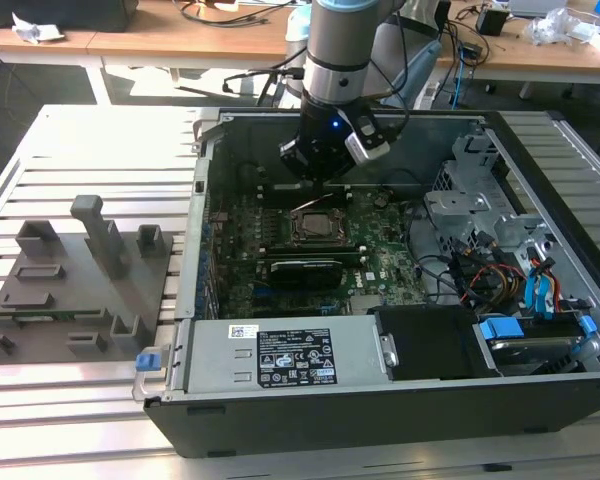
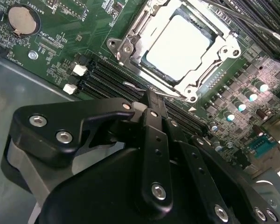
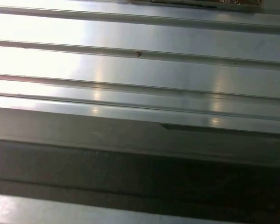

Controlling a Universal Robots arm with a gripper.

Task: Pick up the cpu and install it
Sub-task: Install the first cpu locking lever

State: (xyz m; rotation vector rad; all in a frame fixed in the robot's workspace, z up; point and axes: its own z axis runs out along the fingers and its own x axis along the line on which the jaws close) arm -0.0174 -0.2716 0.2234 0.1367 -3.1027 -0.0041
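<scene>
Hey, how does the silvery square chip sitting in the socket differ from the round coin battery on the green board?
The silvery square cpu is square and flat with a pale plate; the round silver coin battery is a disc. The cpu looks clearly larger than the coin battery. The cpu lies inside a metal socket frame, while the coin battery sits in a small holder near the board's edge. Both are metallic, lie flat on the green motherboard, and are untouched by the gripper.

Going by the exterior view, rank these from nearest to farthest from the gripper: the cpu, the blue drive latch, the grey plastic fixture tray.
1. The cpu, in its socket just below the gripper.
2. The blue drive latch, toward the exterior view's right, inside the case.
3. The grey plastic fixture tray, outside the case, at the exterior view's left.
</scene>
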